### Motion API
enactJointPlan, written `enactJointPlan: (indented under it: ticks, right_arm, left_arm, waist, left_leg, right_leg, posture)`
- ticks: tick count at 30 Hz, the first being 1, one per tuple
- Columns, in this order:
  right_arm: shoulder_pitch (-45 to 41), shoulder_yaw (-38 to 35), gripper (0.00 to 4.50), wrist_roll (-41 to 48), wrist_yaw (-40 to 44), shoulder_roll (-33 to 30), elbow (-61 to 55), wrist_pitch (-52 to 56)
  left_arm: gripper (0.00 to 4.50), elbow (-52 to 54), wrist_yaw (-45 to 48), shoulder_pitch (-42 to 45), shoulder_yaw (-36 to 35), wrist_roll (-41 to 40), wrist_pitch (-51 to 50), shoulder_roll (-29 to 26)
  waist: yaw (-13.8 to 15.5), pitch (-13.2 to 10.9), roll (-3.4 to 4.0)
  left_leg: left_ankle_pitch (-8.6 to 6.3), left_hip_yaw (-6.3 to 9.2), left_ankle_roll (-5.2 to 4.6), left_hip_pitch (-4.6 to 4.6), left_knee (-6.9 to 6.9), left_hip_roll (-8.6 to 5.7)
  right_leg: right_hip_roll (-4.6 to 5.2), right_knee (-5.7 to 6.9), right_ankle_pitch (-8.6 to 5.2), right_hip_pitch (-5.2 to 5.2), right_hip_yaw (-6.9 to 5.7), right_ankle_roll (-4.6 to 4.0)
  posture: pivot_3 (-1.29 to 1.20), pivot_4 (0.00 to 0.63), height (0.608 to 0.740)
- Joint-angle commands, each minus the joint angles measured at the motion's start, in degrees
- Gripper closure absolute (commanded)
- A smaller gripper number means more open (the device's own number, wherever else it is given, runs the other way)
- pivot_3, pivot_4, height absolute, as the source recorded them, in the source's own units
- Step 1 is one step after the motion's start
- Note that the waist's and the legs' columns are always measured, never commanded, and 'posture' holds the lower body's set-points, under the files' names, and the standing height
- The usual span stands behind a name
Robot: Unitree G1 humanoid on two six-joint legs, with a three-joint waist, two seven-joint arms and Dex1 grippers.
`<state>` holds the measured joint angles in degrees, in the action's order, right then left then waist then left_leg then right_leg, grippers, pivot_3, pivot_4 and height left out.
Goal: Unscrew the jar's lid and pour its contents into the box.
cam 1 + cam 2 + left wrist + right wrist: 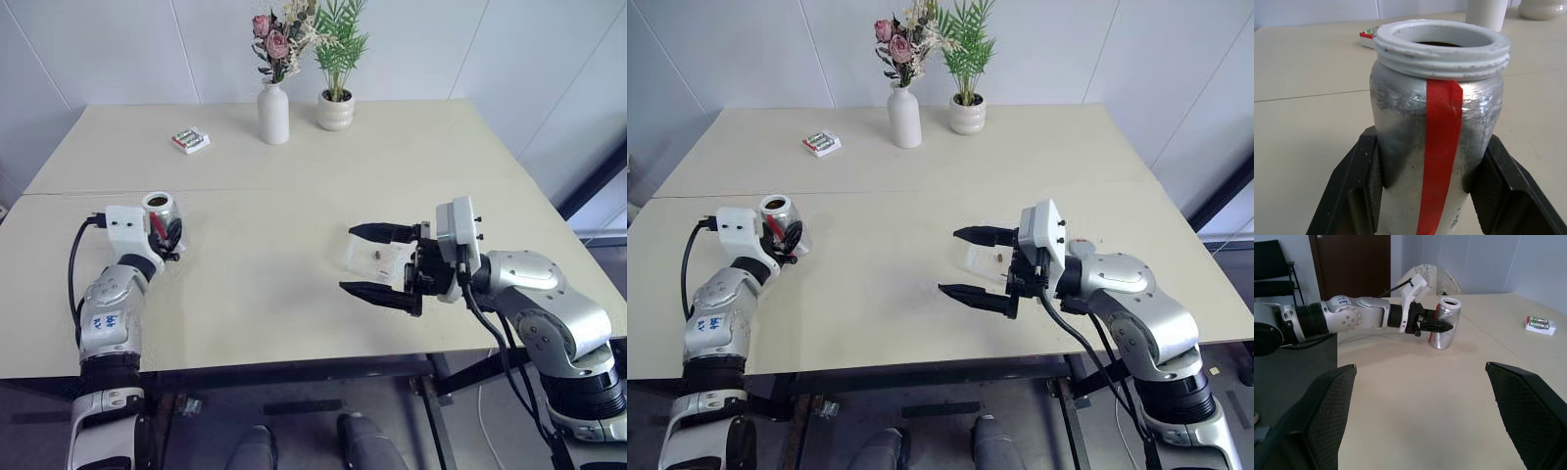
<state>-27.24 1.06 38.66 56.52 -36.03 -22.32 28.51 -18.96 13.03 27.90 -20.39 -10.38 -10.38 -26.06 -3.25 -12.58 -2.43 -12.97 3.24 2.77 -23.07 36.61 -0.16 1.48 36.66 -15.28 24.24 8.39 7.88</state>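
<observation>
Two grippers are in my head-camera feed, well apart over the beige tabletop [294,147]. My left gripper [168,235] is clamped on the small silvery cylindrical jar [160,210] with the red tape stripe, its black fingers [1364,186] pressing both sides of the body. I see the jar upright near the table's left edge, its white threaded mouth uncapped. My right gripper [380,264] hangs with its jaws spread wide and nothing between them, pointing across toward the left arm. Just behind those fingers, the small clear square plastic box [377,257] sits on the table right of centre, with a tiny dark brownish piece [378,256] inside it. I cannot find the lid. Along the far edge stand a white-and-green battery pack [190,140], a tall white vase with pink flowers [273,113] and a round white pot with a green plant [335,108].
</observation>
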Motion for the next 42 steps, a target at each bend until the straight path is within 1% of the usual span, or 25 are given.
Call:
enactJointPlan:
  ticks: [1,8,10,16,24,30,32,33,34,37,38,40,42]
  right_arm:
    - [-1.06,-0.52,0.04,-0.28,1.75,-0.12,0.10,-1.77]
    - [-1.22,-1.04,0.04,-0.41,2.37,-0.37,0.75,-1.89]
    - [-1.40,-0.99,0.00,-0.49,2.39,-0.34,0.99,-1.81]
    - [-2.32,-0.46,0.00,-1.15,2.51,0.02,2.32,-1.87]
    - [-1.86,-0.95,0.00,-0.90,3.04,0.04,2.40,-1.91]
    - [-0.72,-1.66,0.00,-0.43,3.65,-0.51,1.73,-1.93]
    - [0.16,-2.38,0.00,-0.22,4.16,-1.10,1.46,-2.08]
    - [0.38,-2.71,0.00,-0.19,4.55,-1.33,1.69,-2.25]
    - [0.93,-3.48,0.00,-0.07,4.76,-1.84,1.61,-2.31]
    - [1.60,-5.08,0.00,-0.18,5.47,-2.96,2.11,-2.72]
    - [1.69,-5.14,0.00,-0.91,5.79,-3.40,2.26,-3.31]
    - [1.55,-5.48,0.00,-1.58,6.98,-4.32,3.24,-4.15]
    - [0.95,-5.93,0.00,-1.77,8.21,-4.68,5.48,-5.20]
  left_arm:
    - [2.52,1.93,-1.00,0.08,-1.86,-1.20,2.31,-0.51]
    - [2.52,1.09,-1.03,-0.11,-2.12,-1.92,4.93,0.35]
    - [1.79,1.11,-1.44,-0.40,-3.02,-2.89,4.88,0.82]
    - [0.02,0.55,-1.68,-1.12,-3.86,-3.70,5.17,0.54]
    - [0.02,5.45,-1.47,-4.96,-4.65,-4.07,4.34,-0.39]
    - [0.02,13.20,-0.34,-10.82,-7.47,-5.61,1.92,-3.47]
    - [0.02,19.91,6.23,-17.22,-6.91,-5.15,2.87,-7.70]
    - [0.02,21.92,7.80,-18.97,-6.45,-4.95,3.03,-8.83]
    - [0.02,26.34,12.46,-23.59,-7.05,-5.93,3.47,-11.36]
    - [0.02,34.44,22.65,-32.70,-7.48,-8.11,4.84,-16.62]
    - [0.02,35.84,25.72,-34.94,-7.69,-8.72,5.66,-17.97]
    - [0.02,38.57,31.69,-37.92,-8.21,-12.07,4.80,-20.47]
    - [0.02,39.86,35.19,-38.11,-7.79,-14.24,4.58,-21.92]
  waist:
    - [-0.01,0.00,0.00]
    - [-0.14,0.00,0.00]
    - [-0.12,0.00,0.00]
    - [-0.19,0.00,0.00]
    - [-0.22,0.00,0.00]
    - [-0.35,0.00,0.00]
    - [-0.59,0.02,-0.04]
    - [-0.63,0.02,-0.04]
    - [-0.57,0.02,-0.04]
    - [-0.67,0.03,-0.03]
    - [-0.73,0.03,-0.03]
    - [-0.73,0.02,0.00]
    - [-0.74,0.02,0.00]
  left_leg:
    - [0.01,0.00,-0.01,-0.01,0.00,0.01]
    - [0.01,0.00,-0.01,-0.03,-0.08,0.03]
    - [0.01,0.01,-0.01,-0.03,-0.11,0.03]
    - [0.01,0.01,0.00,-0.03,-0.16,0.03]
    - [0.01,0.00,0.00,-0.03,-0.30,0.05]
    - [0.00,0.01,0.01,-0.05,-0.51,0.09]
    - [-0.01,0.00,0.02,-0.05,-0.57,0.11]
    - [-0.06,-0.01,0.07,-0.11,-0.59,0.16]
    - [-0.07,-0.01,0.07,-0.11,-0.63,0.15]
    - [-0.11,-0.06,0.07,-0.14,-0.74,0.18]
    - [-0.12,-0.06,0.08,-0.14,-0.75,0.22]
    - [-0.12,-0.09,0.08,-0.12,-0.78,0.24]
    - [-0.10,-0.19,0.05,-0.12,-0.78,0.33]
  right_leg:
    - [0.00,-0.04,0.02,0.00,-0.01,0.00]
    - [0.00,-0.17,0.05,0.00,-0.01,0.02]
    - [-0.01,-0.17,0.05,0.00,-0.02,0.03]
    - [0.00,-0.23,0.05,0.00,-0.02,0.03]
    - [0.00,-0.37,0.05,0.00,-0.02,0.02]
    - [0.00,-0.64,0.06,0.01,-0.05,0.01]
    - [0.02,-0.68,0.06,0.01,-0.06,0.00]
    - [0.00,-0.74,0.05,0.06,-0.05,-0.02]
    - [0.03,-0.73,0.02,0.05,-0.06,-0.06]
    - [0.07,-0.81,-0.04,0.11,-0.08,-0.18]
    - [0.06,-0.87,-0.15,0.11,-0.08,-0.38]
    - [0.06,-0.92,-0.51,0.11,-0.07,-1.08]
    - [0.03,-1.05,-0.53,0.06,-0.08,-1.13]
  posture:
    - [0.00,0.150,0.740]
    - [0.00,0.150,0.740]
    - [0.00,0.150,0.740]
    - [0.00,0.150,0.740]
    - [0.00,0.150,0.740]
    - [0.00,0.150,0.740]
    - [0.00,0.150,0.740]
    - [0.00,0.150,0.740]
    - [0.00,0.150,0.740]
    - [0.00,0.150,0.740]
    - [0.00,0.150,0.740]
    - [0.00,0.150,0.740]
    - [0.00,0.150,0.740]
